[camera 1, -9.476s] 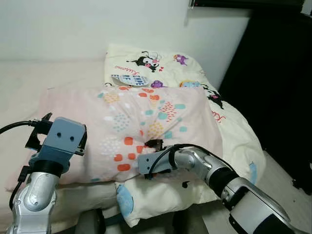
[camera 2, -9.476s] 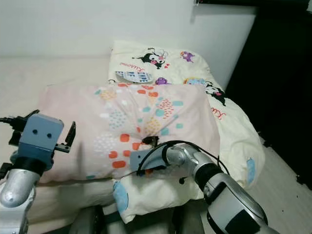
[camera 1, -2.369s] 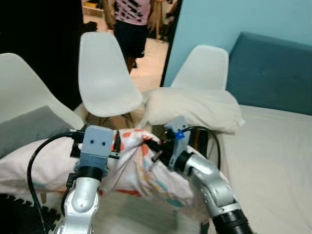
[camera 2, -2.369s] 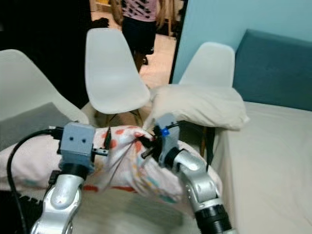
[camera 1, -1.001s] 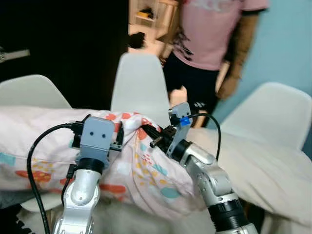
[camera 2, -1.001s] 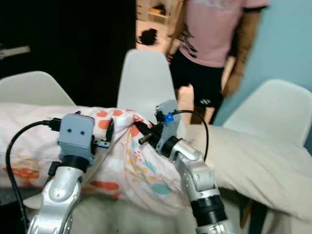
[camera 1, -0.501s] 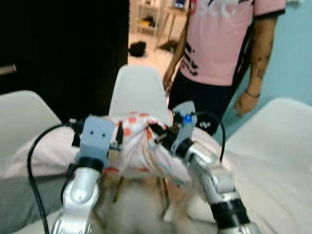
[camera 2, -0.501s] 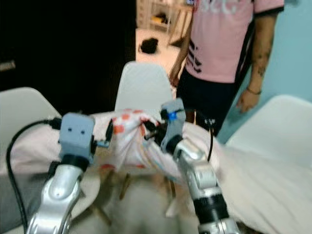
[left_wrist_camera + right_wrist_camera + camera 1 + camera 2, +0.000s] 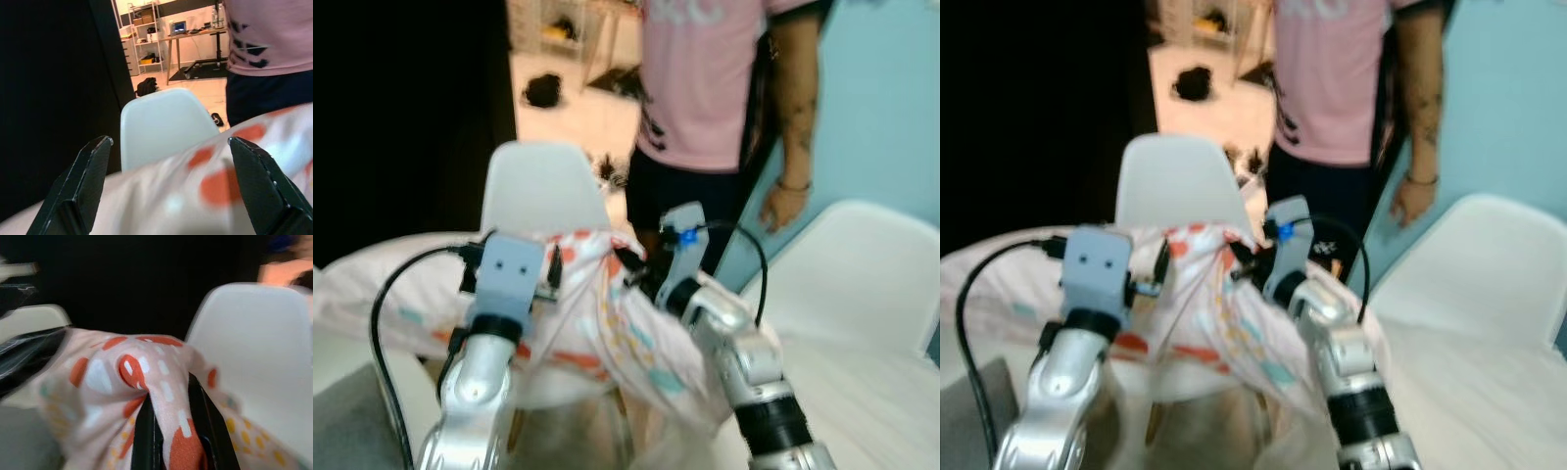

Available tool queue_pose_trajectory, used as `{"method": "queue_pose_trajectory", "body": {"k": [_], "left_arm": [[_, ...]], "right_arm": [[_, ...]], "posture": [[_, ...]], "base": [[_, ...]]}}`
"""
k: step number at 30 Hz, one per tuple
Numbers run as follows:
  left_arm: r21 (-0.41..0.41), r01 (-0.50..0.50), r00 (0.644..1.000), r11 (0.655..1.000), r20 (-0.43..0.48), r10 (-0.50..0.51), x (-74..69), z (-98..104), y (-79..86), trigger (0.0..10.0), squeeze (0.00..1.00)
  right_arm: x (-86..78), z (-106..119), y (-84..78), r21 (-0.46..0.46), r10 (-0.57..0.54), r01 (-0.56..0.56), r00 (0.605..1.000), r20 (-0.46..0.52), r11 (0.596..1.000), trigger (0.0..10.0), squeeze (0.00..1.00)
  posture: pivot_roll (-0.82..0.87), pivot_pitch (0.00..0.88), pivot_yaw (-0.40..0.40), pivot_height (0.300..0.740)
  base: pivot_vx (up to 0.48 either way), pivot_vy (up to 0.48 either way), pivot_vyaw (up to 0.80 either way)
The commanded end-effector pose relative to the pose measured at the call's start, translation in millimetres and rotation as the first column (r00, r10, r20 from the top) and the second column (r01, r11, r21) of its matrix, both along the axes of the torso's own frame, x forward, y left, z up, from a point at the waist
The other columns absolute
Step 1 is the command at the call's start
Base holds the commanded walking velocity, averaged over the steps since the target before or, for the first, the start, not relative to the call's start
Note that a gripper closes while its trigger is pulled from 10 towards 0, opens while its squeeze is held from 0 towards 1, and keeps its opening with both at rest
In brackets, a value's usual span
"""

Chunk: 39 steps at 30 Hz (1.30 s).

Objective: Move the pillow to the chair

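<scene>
pillow (image 9: 597, 323): soft, light and floppy, likely to sag; best gripped by a bunched fold; held up before the chair (image 9: 540, 188)
right pincer (image 9: 172, 428): clamped on a pinch of pillow fabric
left pincer (image 9: 168, 181): fingers wide apart, pillow lying beyond them, not between

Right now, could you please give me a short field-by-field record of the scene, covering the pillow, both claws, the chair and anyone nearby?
pillow: pink patterned pillow, held up in front of the chair
right claw: right claw shut on a fold of the pillow
left claw: left claw open, fingers empty, in front of the pillow
chair: white chair straight ahead, behind the pillow
person: person in pink shirt standing beyond the chair
</scene>
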State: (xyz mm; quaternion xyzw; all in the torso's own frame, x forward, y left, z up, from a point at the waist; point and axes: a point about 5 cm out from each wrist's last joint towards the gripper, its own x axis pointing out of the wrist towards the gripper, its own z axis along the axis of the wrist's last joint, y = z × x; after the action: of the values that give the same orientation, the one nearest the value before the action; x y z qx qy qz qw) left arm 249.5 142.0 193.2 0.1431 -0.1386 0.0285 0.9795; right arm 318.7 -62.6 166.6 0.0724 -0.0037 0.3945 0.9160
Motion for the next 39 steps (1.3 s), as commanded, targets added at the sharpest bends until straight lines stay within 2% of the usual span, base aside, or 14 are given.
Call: {"method": "queue_pose_trajectory", "body": {"k": [1,3,9,13,14,19,23,27,31,35,39], "left_arm": [[-0.006,0.003,1.0,1.0,-0.006,-0.003,0.1,0,-0.3,10.0,0.0],[-0.006,0.0,1.0,1.0,-0.005,0.0,0.3,0,0.2,10.0,0.0],[-0.007,-0.008,1.0,1.0,-0.005,0.008,0.4,0,0.6,10.0,0.0],[0.007,-0.009,1.0,1.0,-0.014,0.009,0.7,-1,0.2,10.0,0.0],[0.015,-0.001,1.0,1.0,-0.024,0.002,1.4,-3,-1.1,10.0,0.0],[0.012,0.005,1.0,1.0,-0.029,-0.005,1.7,-4,-1.4,10.0,0.0],[0.026,0.036,0.999,0.999,-0.025,-0.036,2.4,-2,-3.4,10.0,0.0],[0.05,0.049,0.999,0.998,-0.02,-0.048,3.8,-1,-3.8,10.0,0.0],[0.066,0.023,1.0,0.998,0.006,-0.023,9.6,6,4.3,10.0,0.0],[0.069,0.016,1.0,0.997,0.011,-0.017,10.8,8,6.5,10.0,0.0],[0.094,-0.028,1.0,0.995,0.007,0.027,14.2,8,21.2,10.0,0.0]], "right_arm": [[-3.0,26,5.1,0.055,0.062,-0.067,0.993,0.101,0.996,10.0,0.0],[-7.8,26,8.2,0.05,0.12,-0.126,0.987,0.11,0.991,10.0,0.0],[-9.7,25,7.5,0.052,0.138,-0.144,0.985,0.099,0.988,10.0,0.0],[-1.9,21,2.5,0.045,0.059,-0.062,0.996,0.073,0.997,10.0,0.0],[10.1,15,-5.2,-0.032,-0.058,0.06,0.997,0.06,0.998,10.0,0.0],[13.8,12,-7.3,-0.073,-0.084,0.087,0.996,0.037,0.994,10.0,0.0],[14.8,9,-7.8,-0.112,-0.087,0.089,0.996,0.019,0.99,10.0,0.0],[14.9,9,-7.3,-0.12,-0.088,0.09,0.996,0.022,0.989,10.0,0.0],[19.8,9,-5.0,-0.125,-0.106,0.109,0.994,0.03,0.986,10.0,0.0],[21.7,9,-4.7,-0.125,-0.113,0.116,0.993,0.031,0.985,10.0,0.0],[34.7,7,-9.5,-0.112,-0.168,0.167,0.986,0.003,0.98,10.0,0.0]], "posture": [[0.12,0.0,-0.116,0.728],[0.12,0.0,-0.114,0.728],[0.12,0.0,-0.112,0.728],[0.12,0.0,-0.112,0.728],[0.12,0.0,-0.112,0.728],[0.12,0.0,-0.112,0.728],[0.12,0.0,-0.112,0.698],[0.12,0.0,-0.113,0.688],[0.12,0.0,-0.111,0.663],[0.12,0.0,-0.111,0.658],[0.13,0.0,-0.111,0.638]], "base": [[0.442,0.0,0.8],[0.411,0.0,0.8],[0.322,0.0,0.8],[0.06,0.0,0.2],[0.0,0.0,0.0],[0.0,0.0,0.0],[0.0,0.0,0.0],[0.0,0.0,0.0],[0.0,0.0,0.0],[0.0,0.0,0.0],[0.0,0.0,0.0]]}}
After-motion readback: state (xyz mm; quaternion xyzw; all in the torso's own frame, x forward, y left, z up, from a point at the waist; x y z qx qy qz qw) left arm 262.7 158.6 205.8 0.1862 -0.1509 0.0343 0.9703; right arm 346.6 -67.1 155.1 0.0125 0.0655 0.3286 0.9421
